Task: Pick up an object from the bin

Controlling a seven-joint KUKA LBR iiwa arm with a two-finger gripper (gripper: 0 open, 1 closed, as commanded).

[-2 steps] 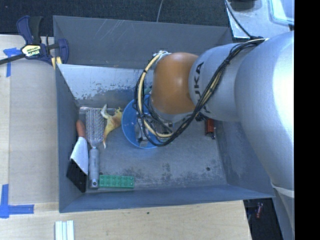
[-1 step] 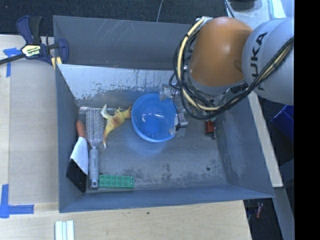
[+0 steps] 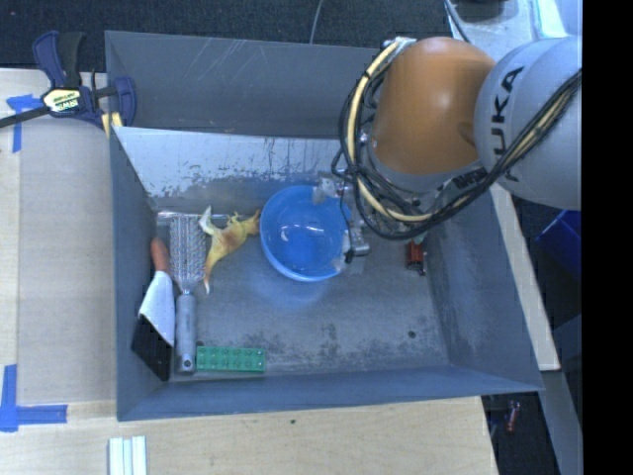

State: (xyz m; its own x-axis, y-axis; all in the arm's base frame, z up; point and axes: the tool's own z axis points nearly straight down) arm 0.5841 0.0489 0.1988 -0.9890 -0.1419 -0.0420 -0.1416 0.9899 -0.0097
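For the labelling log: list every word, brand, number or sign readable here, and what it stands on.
"KUKA": on the arm's grey housing, running lengthwise, partly crossed by cables.
No text can be read on the blue bowl, brush or green brick.

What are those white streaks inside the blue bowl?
Camera view: the white glints inside the blue bowl are reflections of light from above; the bin's back wall is lit brightest; the floor beside the bowl takes a faint blue tinge; the arm's orange cover shows a soft sheen.
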